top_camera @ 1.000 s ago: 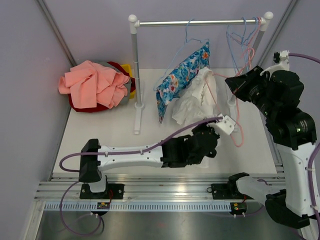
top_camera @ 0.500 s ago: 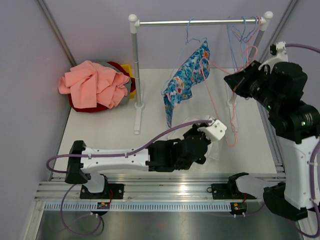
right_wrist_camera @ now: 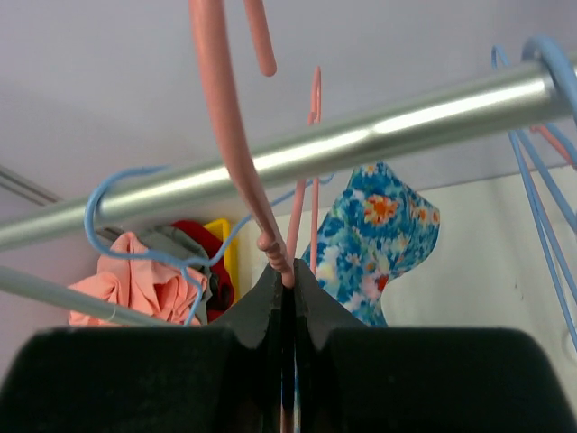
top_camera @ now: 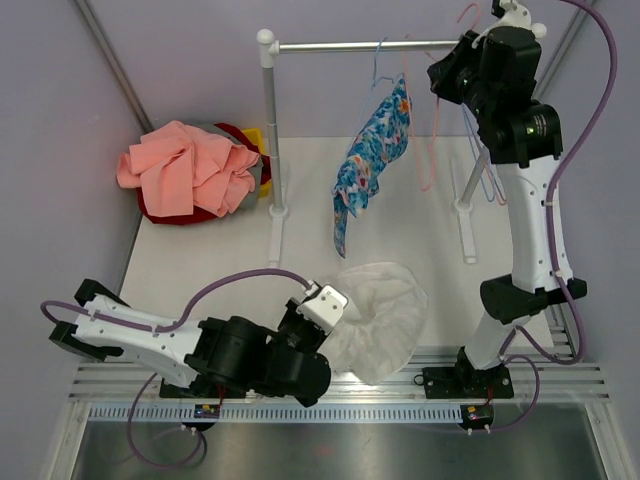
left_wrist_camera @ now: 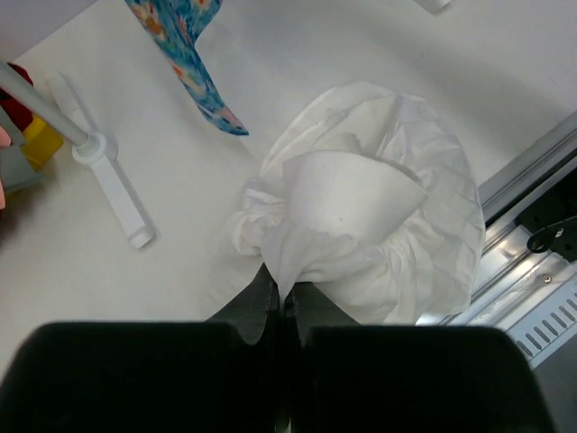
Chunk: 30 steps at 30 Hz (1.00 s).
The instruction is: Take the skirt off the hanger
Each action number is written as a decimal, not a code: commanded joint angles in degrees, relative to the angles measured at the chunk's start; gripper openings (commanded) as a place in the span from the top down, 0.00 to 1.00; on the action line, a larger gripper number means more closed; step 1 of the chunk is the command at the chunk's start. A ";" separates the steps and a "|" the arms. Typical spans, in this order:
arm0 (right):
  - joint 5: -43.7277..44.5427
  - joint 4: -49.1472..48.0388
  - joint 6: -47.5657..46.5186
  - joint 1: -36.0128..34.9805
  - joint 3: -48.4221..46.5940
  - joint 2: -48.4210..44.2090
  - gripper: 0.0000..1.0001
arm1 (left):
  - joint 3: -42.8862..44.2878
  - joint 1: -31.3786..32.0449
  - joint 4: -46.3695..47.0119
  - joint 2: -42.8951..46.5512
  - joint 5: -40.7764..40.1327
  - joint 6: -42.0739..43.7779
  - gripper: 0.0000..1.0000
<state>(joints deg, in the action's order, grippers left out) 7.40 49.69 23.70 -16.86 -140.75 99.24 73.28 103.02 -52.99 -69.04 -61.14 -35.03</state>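
Pinching a fold of the white skirt (left_wrist_camera: 379,207), the left claw (left_wrist_camera: 284,287) is clamped on the cloth, which hangs from the claw above the table (top_camera: 220,260) at the lower centre of the overhead view, well apart from the pink hanger (right_wrist_camera: 225,117). At the upper right, the right claw (right_wrist_camera: 287,281) is clamped on that hanger's wire, close against the metal rail (right_wrist_camera: 379,126), where a floral garment (top_camera: 372,160) hangs.

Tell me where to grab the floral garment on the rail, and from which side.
Probably its lower tail, from the near left side: the floral garment hangs slanting from the rail, tapering to a free point clear of the post.
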 commanded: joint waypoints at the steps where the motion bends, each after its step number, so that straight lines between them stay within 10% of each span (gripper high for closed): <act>1: 3.41 -4.16 -3.31 -0.28 -6.37 4.45 1.00 | 0.72 2.26 -9.66 -0.22 -5.82 -13.75 1.00; 10: 6.75 -7.23 -6.12 -0.01 2.83 7.11 1.00 | 6.71 2.53 -27.77 -0.41 -11.54 -26.94 1.00; 22: 9.21 -12.96 -5.43 0.16 21.65 -1.76 1.00 | 6.18 -5.35 -17.87 9.35 -13.48 -5.12 1.00; 24: 9.39 -12.17 -5.25 0.16 22.79 -3.43 0.82 | 6.96 -9.83 -12.43 10.93 -13.12 0.81 1.00; 26: 9.82 -11.72 -5.33 0.16 23.93 -4.75 0.33 | 7.41 -13.09 -7.68 13.38 -12.86 10.82 1.00; 30: 11.41 -10.84 -5.07 0.25 26.83 -9.84 0.04 | 6.62 -25.81 16.87 19.00 -8.04 32.52 1.00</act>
<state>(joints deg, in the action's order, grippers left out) 16.05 37.60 18.35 -16.82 -115.46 94.63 77.49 83.90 -58.74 -55.02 -69.43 -22.59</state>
